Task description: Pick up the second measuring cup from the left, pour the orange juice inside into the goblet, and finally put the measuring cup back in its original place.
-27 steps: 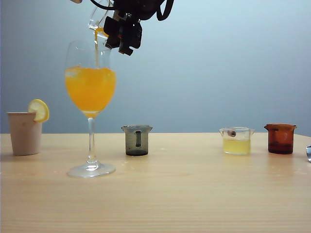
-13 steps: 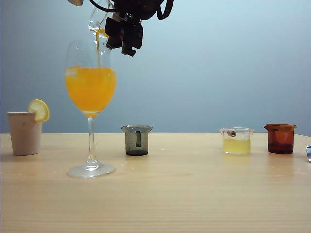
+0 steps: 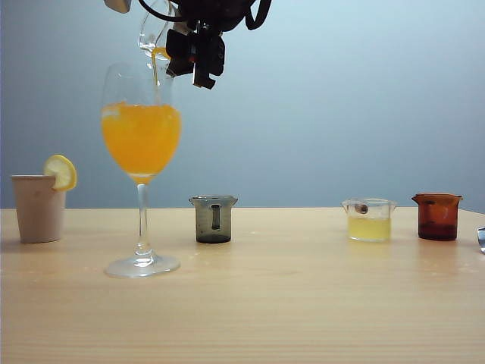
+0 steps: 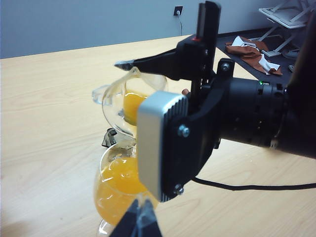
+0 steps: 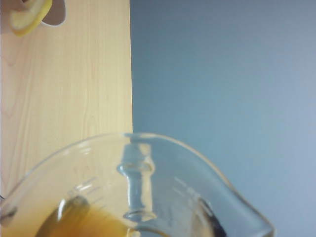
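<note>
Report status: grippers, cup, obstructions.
Right gripper holds measuring cup tipped over goblet, orange juice streaming. Left gripper idle, state unclear. Nothing blocking.

The right gripper (image 3: 198, 57) is running off the top edge of the exterior view, so only its dark fingers are showing. The second measuring cup (image 3: 154, 34) is half hiding behind those fingers, its upper part cut off too. In the right wrist view the cup (image 5: 138, 192) is spilling past the lower edge, and the lemon slice (image 5: 27, 14) is clipping the corner. The left gripper (image 4: 138, 222) is showing only two dark tips, so its opening is staying unclear. The goblet (image 4: 118, 190) is partly hiding behind the right arm's camera housing (image 4: 160, 143).
</note>
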Controlling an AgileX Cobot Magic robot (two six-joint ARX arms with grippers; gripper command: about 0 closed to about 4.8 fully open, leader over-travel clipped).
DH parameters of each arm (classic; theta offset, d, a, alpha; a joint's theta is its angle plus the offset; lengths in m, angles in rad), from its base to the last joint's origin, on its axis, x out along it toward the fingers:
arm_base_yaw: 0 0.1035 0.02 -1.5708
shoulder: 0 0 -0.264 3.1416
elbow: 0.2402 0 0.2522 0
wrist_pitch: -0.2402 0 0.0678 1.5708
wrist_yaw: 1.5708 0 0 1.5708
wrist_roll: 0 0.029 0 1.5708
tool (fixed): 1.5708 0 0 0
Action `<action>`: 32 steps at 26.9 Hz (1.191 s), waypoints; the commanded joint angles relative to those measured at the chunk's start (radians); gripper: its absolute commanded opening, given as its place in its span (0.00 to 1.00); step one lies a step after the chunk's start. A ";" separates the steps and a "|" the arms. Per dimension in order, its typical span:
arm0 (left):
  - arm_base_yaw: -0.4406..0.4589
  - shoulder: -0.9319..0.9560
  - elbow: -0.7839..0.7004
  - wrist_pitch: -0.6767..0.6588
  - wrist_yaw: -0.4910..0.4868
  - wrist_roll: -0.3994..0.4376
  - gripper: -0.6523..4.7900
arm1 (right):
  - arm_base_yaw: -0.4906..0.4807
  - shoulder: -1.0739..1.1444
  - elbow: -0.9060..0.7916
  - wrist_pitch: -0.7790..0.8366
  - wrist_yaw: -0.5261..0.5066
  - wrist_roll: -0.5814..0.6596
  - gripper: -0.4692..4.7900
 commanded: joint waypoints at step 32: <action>-0.001 -0.001 0.003 0.001 -0.002 -0.003 0.11 | 0.002 -0.008 0.006 0.050 0.000 -0.193 0.36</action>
